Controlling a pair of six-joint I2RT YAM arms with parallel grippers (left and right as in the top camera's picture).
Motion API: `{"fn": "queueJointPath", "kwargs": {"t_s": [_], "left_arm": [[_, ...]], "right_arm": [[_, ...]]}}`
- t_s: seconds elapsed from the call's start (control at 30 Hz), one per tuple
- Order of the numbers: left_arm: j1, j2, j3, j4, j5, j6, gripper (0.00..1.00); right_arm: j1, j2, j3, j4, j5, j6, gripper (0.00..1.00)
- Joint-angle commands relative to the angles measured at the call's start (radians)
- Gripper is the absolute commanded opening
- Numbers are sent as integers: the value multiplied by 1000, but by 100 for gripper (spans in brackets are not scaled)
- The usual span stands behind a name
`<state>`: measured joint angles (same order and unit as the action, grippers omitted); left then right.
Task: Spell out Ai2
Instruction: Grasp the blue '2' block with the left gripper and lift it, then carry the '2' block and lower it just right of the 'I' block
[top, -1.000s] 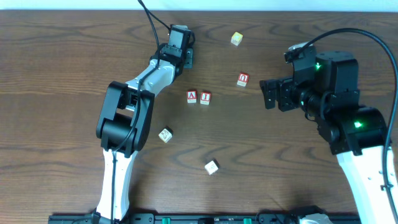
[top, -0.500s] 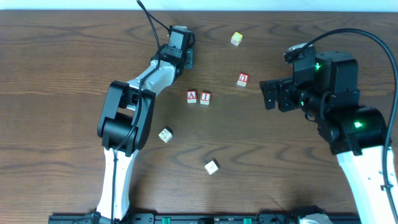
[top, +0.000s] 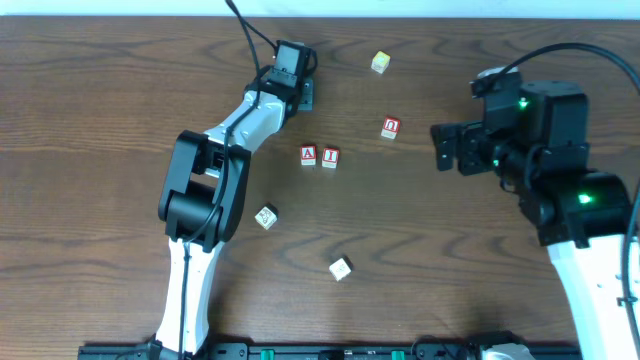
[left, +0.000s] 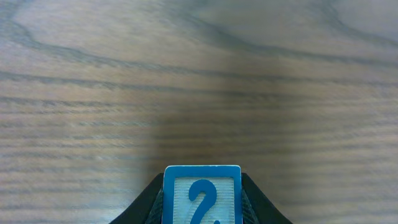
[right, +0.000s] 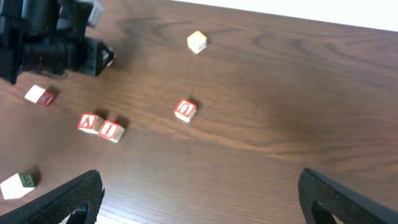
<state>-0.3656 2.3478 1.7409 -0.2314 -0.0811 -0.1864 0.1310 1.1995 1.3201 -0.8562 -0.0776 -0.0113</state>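
Note:
Two red-and-white blocks, A (top: 308, 155) and I (top: 330, 157), sit side by side mid-table; they also show in the right wrist view, A (right: 90, 122) and I (right: 112, 130). My left gripper (top: 300, 93) is at the far side of the table, shut on a blue-framed block with a blue question mark (left: 202, 196), just above the wood. My right gripper (top: 441, 150) is open and empty, off to the right of the blocks, its fingers (right: 199, 199) wide apart.
A red-and-white block (top: 390, 127) lies right of the A and I pair. A yellowish block (top: 380, 62) is at the far edge. Two pale blocks, one (top: 265, 217) and another (top: 341, 268), lie nearer the front.
My right gripper has drawn back a little to the right. My left gripper with its block has barely moved.

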Motion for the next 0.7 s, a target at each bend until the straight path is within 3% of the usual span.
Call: {"fn": "queueJointPath", "kwargs": {"t_s": [0.0,0.2,0.53,0.67], "left_arm": [[-41,-65,35,-34,8,-4,9],[-134,-192,35,-61,3,-5,6],[-294,-254,26,-364,4,-118,6],[-316,-266,21,-434,4,-105,6]], "right_arm": [[-33,-37,76,-16,10,-6,99],[-59,-116,110,-53,6,-31,99],[-59,-192,110,-122,-9,-27,99],[-59,-196,110,-173,-10,-13,99]]}}
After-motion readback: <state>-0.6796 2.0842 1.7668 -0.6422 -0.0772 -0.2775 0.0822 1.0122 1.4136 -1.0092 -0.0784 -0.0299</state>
